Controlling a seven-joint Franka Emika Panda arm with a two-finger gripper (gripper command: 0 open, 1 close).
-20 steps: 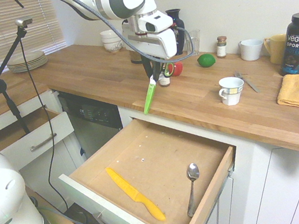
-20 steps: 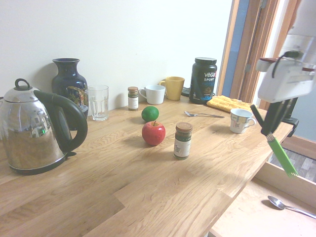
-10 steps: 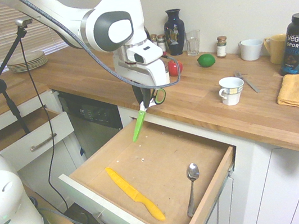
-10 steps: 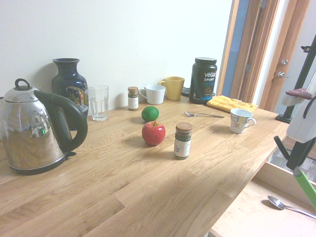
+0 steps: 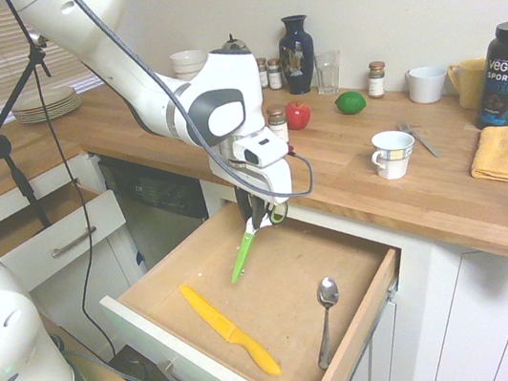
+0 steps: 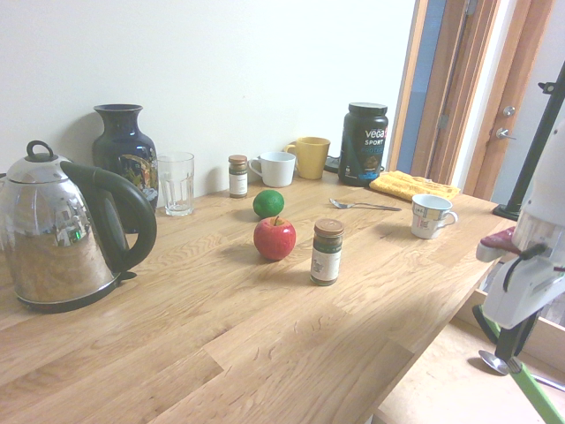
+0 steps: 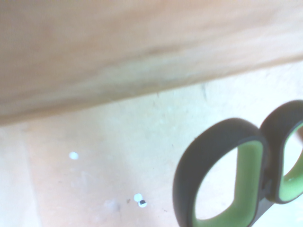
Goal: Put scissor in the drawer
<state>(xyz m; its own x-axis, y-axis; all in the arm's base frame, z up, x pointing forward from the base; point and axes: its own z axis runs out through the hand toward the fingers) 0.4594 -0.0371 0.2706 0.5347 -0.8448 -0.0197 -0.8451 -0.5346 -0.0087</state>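
Observation:
My gripper [image 5: 258, 215] is shut on the scissor [image 5: 243, 254], which hangs with its lime-green sheath pointing down into the open drawer [image 5: 369, 303], tip close above the brown wooden bottom near the back. In the second exterior view the gripper [image 6: 512, 340] hangs beyond the counter edge at the right, and the scissor's green sheath [image 6: 536, 397] slants down toward the lower right corner. The wrist view shows the green-and-dark loop handles [image 7: 246, 175] close up over the pale drawer bottom.
A yellow knife [image 5: 229, 329] and a spoon [image 5: 327, 315] lie in the drawer. On the counter stand an apple [image 5: 297, 115], a lime [image 5: 350, 102], a white cup [image 5: 391, 152], spice jars, a vase [image 5: 294, 41] and a kettle [image 6: 62, 228]. A smaller drawer [image 5: 59, 241] is open at left.
The arm has lowered the scissor into the drawer. The sheath tip has dropped close to the drawer bottom.

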